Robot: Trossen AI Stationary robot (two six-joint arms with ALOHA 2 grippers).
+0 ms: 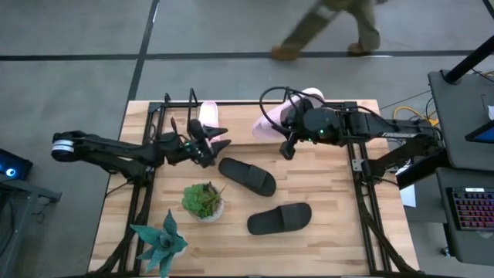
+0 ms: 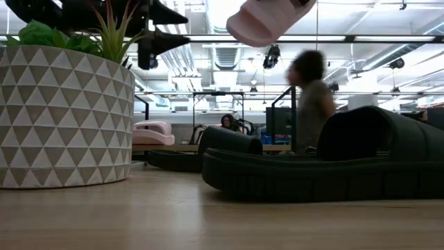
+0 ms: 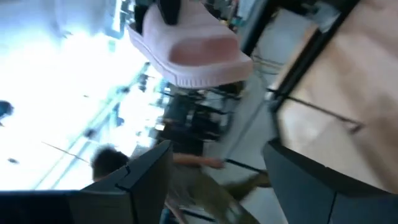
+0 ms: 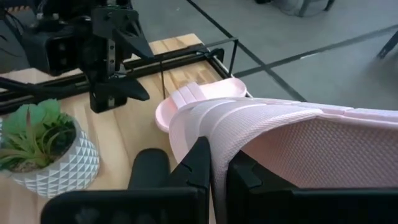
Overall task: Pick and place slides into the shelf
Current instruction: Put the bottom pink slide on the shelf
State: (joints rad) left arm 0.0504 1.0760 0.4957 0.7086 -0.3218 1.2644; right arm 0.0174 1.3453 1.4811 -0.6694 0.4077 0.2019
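Observation:
My right gripper (image 1: pixel 287 143) is shut on a pale pink slide (image 1: pixel 276 117), lifted over the table's far middle; the low view shows that slide (image 2: pixel 267 21) high up. The second pink slide (image 1: pixel 208 116) lies on the wooden shelf (image 4: pixel 186 55) at the far edge. My left gripper (image 1: pixel 218 147) is open, in the air just near that shelved slide, touching nothing. Two black slides (image 1: pixel 247 176) (image 1: pixel 279 218) lie flat on the table nearer the middle. My right gripper holds the pink slide by the edge of its wide strap (image 4: pixel 217 146), pinched between the two fingers (image 4: pixel 198 168). The slide is lifted clear of the table and reaches out past the fingers toward the far edge (image 1: pixel 266 123).
A potted green plant (image 1: pixel 203 199) stands near the table's middle left, and a blue-green plant (image 1: pixel 160 241) at the near left corner. Black arm-mount frames (image 1: pixel 356 166) run along both sides. A person (image 1: pixel 332 35) walks past beyond the far edge.

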